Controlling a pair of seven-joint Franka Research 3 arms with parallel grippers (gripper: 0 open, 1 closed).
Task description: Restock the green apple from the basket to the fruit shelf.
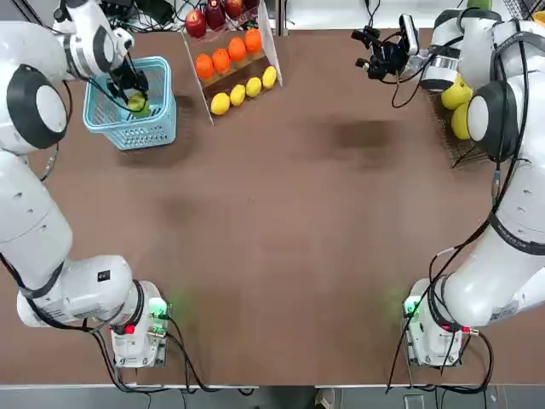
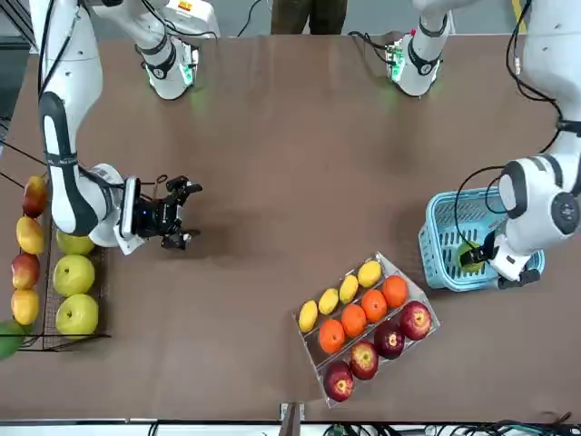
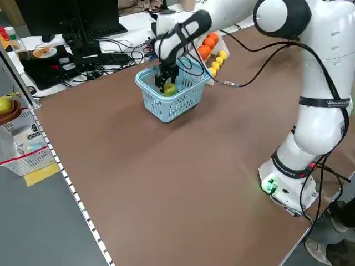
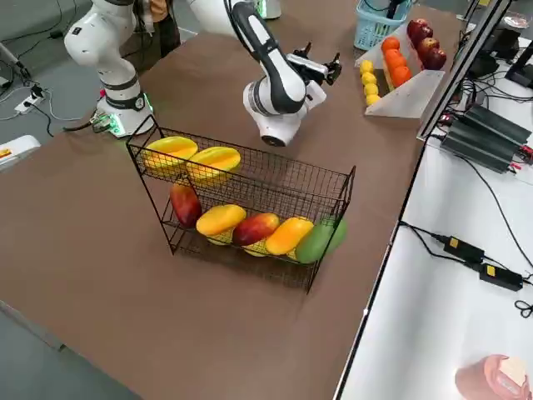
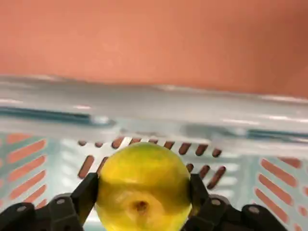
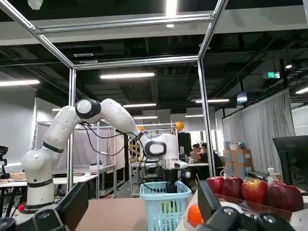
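Note:
The green apple (image 5: 143,185) sits inside the light blue basket (image 1: 150,135) at the far left of the table. My left gripper (image 1: 134,95) reaches down into the basket and is shut on the apple, one finger on each side of it. From the left side, the apple (image 3: 170,88) shows low among the mesh walls of the basket (image 3: 166,108). The fruit shelf (image 4: 250,179), a black wire rack with yellow, red and green fruit, stands at the far right edge. My right gripper (image 1: 368,51) hovers open above the table left of the shelf, holding nothing.
A white-sided slanted stand (image 1: 274,44) of lemons, oranges and red apples stands just right of the basket. Cables trail from both arms. The shelf's (image 2: 54,338) lower tier holds big yellow-green fruit. Bare brown table spans the space between basket and shelf.

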